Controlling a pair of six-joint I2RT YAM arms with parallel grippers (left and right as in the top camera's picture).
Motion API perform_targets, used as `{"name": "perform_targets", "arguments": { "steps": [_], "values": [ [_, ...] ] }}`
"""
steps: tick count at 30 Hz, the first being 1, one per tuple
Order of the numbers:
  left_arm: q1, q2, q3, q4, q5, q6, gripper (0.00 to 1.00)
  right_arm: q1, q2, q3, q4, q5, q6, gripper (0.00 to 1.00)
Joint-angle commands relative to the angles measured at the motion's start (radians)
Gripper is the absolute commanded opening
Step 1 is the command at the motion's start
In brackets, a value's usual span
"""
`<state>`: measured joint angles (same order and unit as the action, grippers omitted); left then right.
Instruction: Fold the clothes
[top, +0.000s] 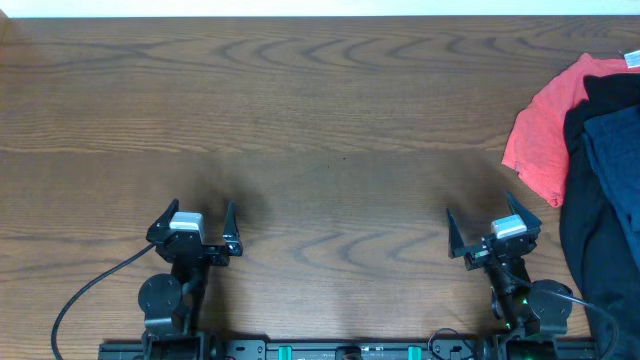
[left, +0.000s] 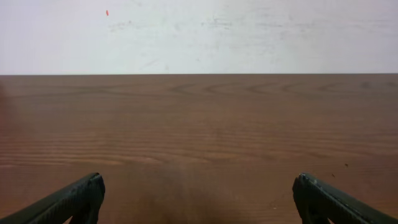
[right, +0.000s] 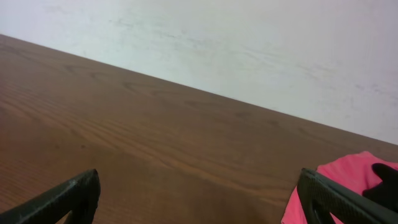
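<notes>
The clothes, dark navy-blue shorts (top: 612, 150), lie crumpled at the table's right edge, on top of a black garment and partly cut off by the frame. My left gripper (top: 203, 210) (left: 199, 186) rests near the front left, open, with only bare wood between its fingers. At the front right my right gripper (top: 480, 210) (right: 199, 183) is also open and holds nothing, a short way left of the pile. The shorts do not show in either wrist view.
A coral-red shirt (top: 545, 130) (right: 354, 171) spreads out under the pile toward the table's middle. The black garment (top: 590, 250) (right: 388, 177) runs down the right edge next to my right arm. The wooden table (top: 320, 120) ends at a pale wall behind.
</notes>
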<state>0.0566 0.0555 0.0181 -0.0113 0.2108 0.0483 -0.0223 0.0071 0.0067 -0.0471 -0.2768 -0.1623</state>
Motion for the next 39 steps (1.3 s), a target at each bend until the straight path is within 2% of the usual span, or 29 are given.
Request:
{"name": "perform_targets", "arguments": {
  "steps": [1, 6, 12, 14, 18, 20, 23, 26, 31, 36, 39],
  "values": [
    [-0.004, 0.001, -0.013, -0.032, 0.032, -0.008, 0.98, 0.002, 0.001, -0.001, 0.016, -0.008, -0.003, 0.99],
    [-0.004, 0.001, -0.013, -0.037, 0.097, -0.042, 0.98, 0.002, 0.001, -0.001, 0.011, -0.138, -0.003, 0.99],
    [-0.004, 0.002, -0.012, -0.033, 0.149, -0.278, 0.98, 0.002, 0.001, -0.001, 0.051, -0.175, -0.002, 0.99],
    [-0.004, 0.002, -0.011, -0.025, 0.173, -0.317, 0.98, 0.002, 0.001, -0.001, 0.11, -0.234, 0.023, 0.99],
    [-0.004, 0.002, 0.007, -0.001, 0.228, -0.317, 0.98, 0.002, 0.001, 0.002, 0.223, -0.251, 0.162, 0.99],
    [-0.004, 0.002, 0.027, -0.003, 0.227, -0.316, 0.98, 0.002, 0.002, 0.017, 0.229, -0.251, 0.185, 0.99],
    [-0.004, 0.002, 0.065, -0.01, 0.227, -0.316, 0.98, 0.002, 0.011, 0.065, 0.179, -0.247, 0.185, 0.99],
    [-0.004, 0.026, 0.142, -0.114, 0.206, -0.316, 0.98, 0.002, 0.052, 0.163, 0.032, -0.188, 0.185, 0.99],
    [-0.004, 0.21, 0.359, -0.41, 0.06, -0.315, 0.98, 0.002, 0.256, 0.365, -0.174, -0.157, 0.184, 0.99],
    [-0.004, 0.498, 0.624, -0.53, 0.058, -0.312, 0.98, 0.002, 0.571, 0.6, -0.315, -0.158, 0.192, 0.99],
    [-0.004, 0.689, 0.818, -0.657, 0.058, -0.312, 0.98, 0.002, 0.777, 0.785, -0.434, -0.208, 0.192, 0.99]
  ]
}}
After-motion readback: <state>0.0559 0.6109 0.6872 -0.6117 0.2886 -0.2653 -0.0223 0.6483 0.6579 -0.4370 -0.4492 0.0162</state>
